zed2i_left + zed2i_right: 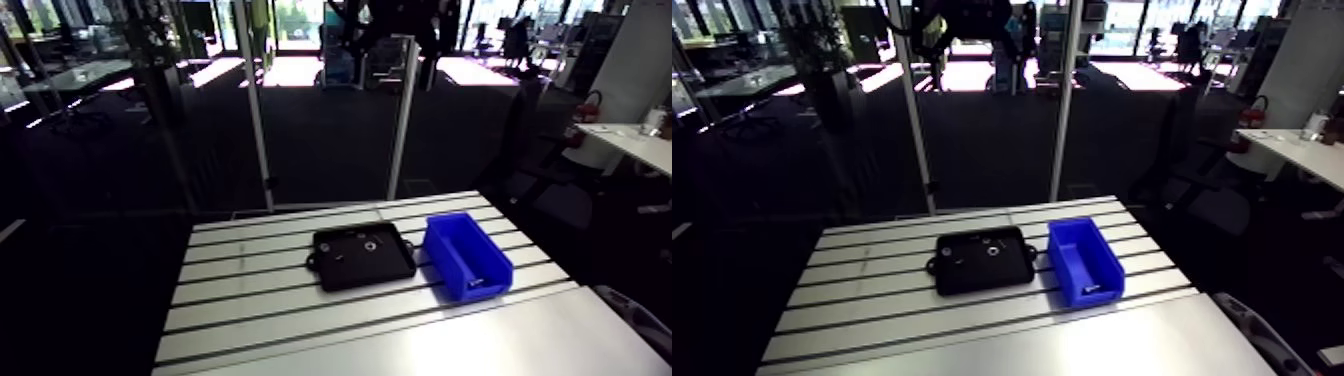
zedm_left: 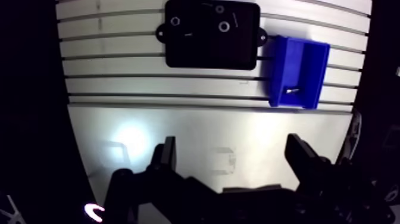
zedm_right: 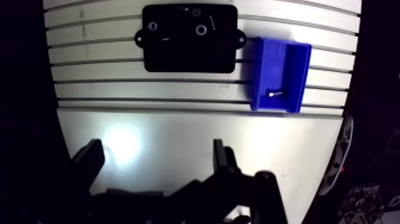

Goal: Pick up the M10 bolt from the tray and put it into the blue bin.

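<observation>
Two containers sat side by side on the slotted desk [image 2: 178, 131]: a black tray [image 2: 211, 50] and, just beside it, a blue bin [image 2: 280, 65]. The tray held three ring-shaped pieces [image 2: 224, 27] and a few smaller bits too small to identify. The bolt [image 2: 290, 90] lay alone on the floor of the blue bin, near its open, lower end. The hand [image 2: 231, 143] hung well above the bare part of the desk, apart from both containers, its two fingers [image 2: 168, 156] spread wide with nothing between them.
</observation>
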